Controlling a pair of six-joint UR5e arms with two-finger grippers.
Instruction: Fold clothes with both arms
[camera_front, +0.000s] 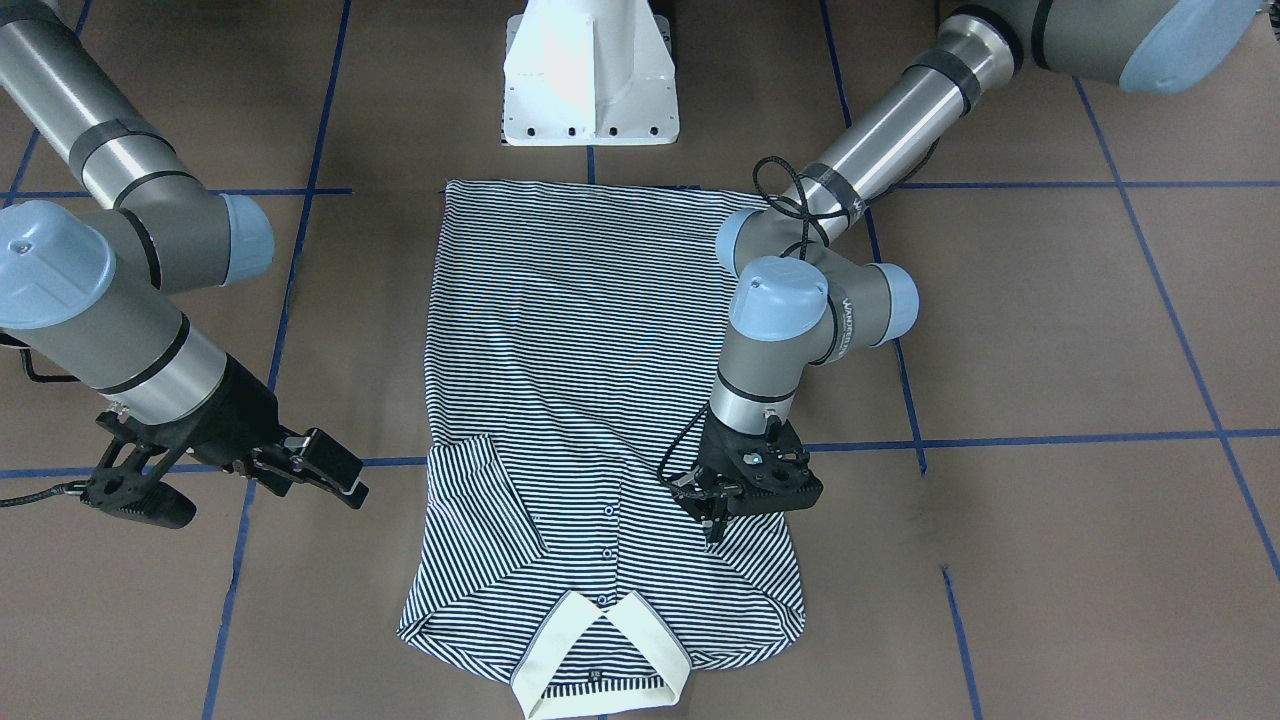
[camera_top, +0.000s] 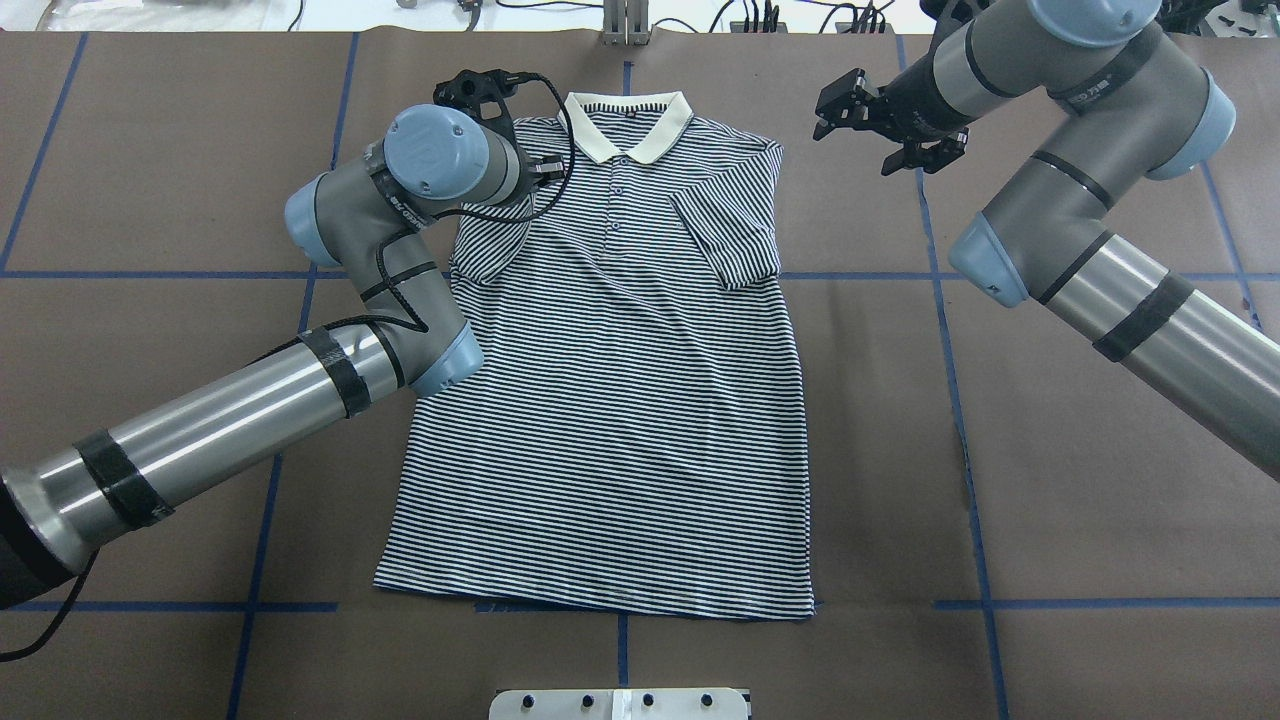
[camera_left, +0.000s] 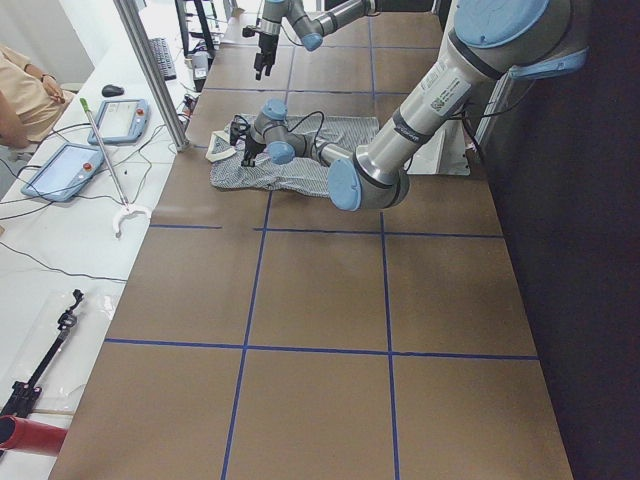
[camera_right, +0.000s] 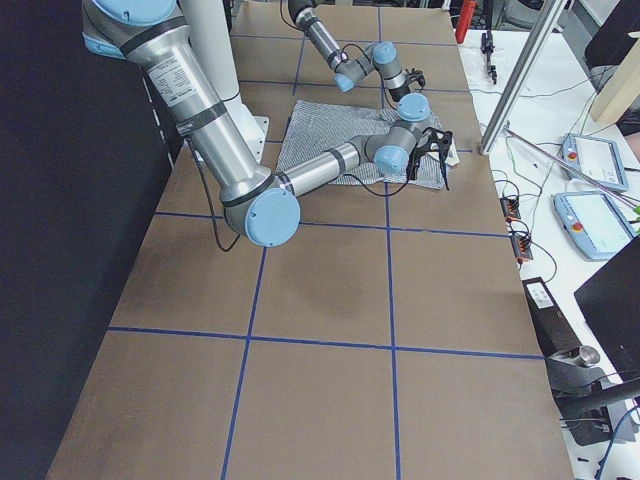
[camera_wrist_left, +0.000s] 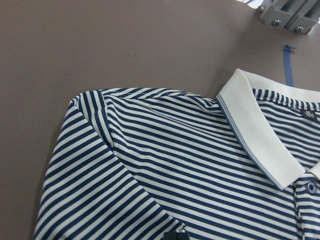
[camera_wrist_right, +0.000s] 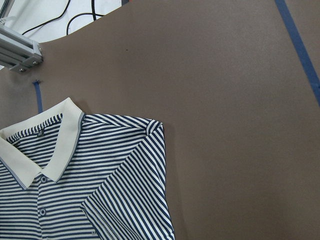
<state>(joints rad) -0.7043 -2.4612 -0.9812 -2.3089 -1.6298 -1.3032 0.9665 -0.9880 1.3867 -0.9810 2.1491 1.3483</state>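
Note:
The striped polo shirt lies flat, front up, with its cream collar on the side away from the robot. Both short sleeves are folded inward over the chest. My left gripper points down onto the folded left sleeve beside the button placket, its fingers pinched together on the fabric. In the left wrist view only a dark fingertip shows at the bottom edge, over the stripes. My right gripper hovers open off the shirt, beside the right shoulder, holding nothing.
The white pedestal base stands at the hem end of the shirt. Blue tape lines cross the brown table. A side bench holds teach pendants and cables, and a person sits there.

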